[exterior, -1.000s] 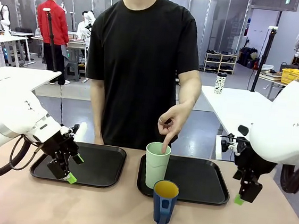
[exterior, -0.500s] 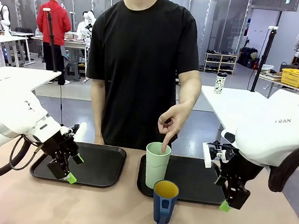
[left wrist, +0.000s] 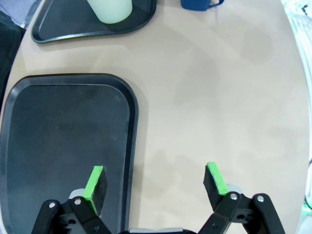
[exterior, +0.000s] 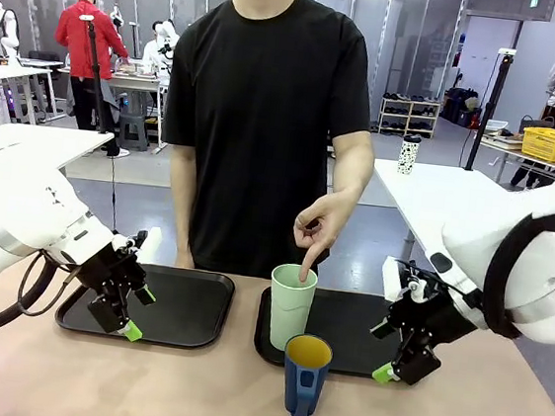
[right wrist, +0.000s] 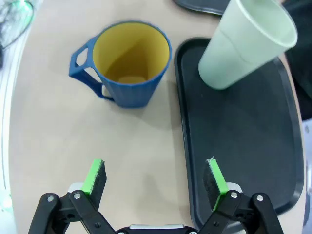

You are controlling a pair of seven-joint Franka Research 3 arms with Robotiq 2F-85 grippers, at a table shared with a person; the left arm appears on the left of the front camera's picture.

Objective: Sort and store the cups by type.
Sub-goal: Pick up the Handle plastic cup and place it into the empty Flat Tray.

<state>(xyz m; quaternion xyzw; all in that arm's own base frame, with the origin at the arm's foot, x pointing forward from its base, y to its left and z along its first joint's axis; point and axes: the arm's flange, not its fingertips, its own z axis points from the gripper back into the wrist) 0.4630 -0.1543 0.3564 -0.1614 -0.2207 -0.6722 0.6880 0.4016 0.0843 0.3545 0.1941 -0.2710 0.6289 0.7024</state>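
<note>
The left claw (left wrist: 155, 178) and right claw (right wrist: 155, 170) are spread wide, holding nothing. The right claw hangs across the tray (right wrist: 243, 146) edge, with bare desk (right wrist: 63, 146) up to the mug (right wrist: 131, 73).

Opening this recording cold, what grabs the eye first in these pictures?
A person's hand points a finger down at the pale-green tumbler, which stands on the near left corner of the right black tray. Just in front, on the table, sits the dark-blue mug with its yellow inside. The open right claw hangs low beside them.

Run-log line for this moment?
left claw open | right claw open | tumbler on right tray, person's finger at rim | mug on table
</note>
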